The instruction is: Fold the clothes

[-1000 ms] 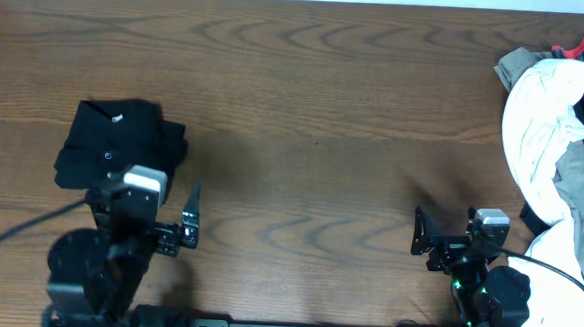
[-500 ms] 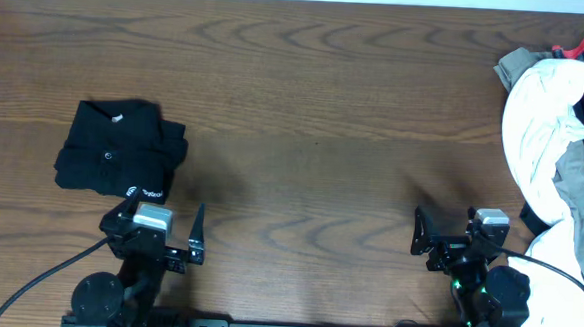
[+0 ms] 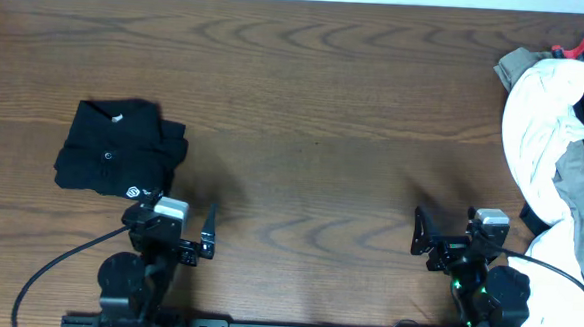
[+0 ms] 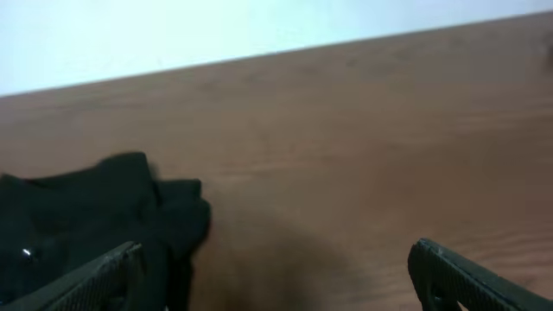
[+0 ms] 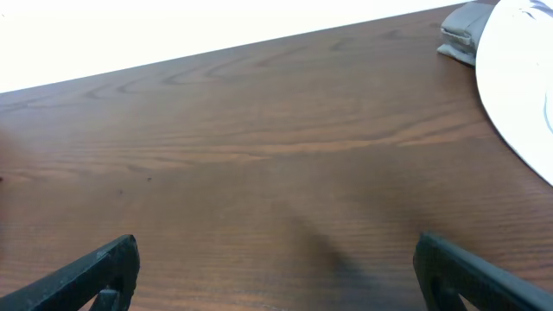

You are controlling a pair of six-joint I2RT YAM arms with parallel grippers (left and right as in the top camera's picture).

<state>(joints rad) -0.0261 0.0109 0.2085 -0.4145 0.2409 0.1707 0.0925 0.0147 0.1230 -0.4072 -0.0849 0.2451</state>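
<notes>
The clothes, a black shirt (image 3: 117,149) folded into a compact bundle with a small white logo near its front edge, lie on the left of the wooden table (image 3: 315,105). My left gripper (image 3: 169,219) hovers just in front of the bundle's front right corner, open and holding nothing. In the left wrist view the shirt (image 4: 86,216) fills the lower left, reaching behind the left fingertip (image 4: 99,276). My right gripper (image 3: 458,237) stands open near the front edge on the right, and the right wrist view shows only bare wood between its fingers (image 5: 475,268).
A loose pile of other garments (image 3: 553,147), white and grey with a bit of red, lies along the table's right edge and hangs toward the right arm. Its white cloth (image 5: 518,78) shows at the upper right of the right wrist view.
The left arm has drawn back from over the shirt and shifted right toward the front edge, uncovering the white logo. The shirt and the right arm have not moved.
</notes>
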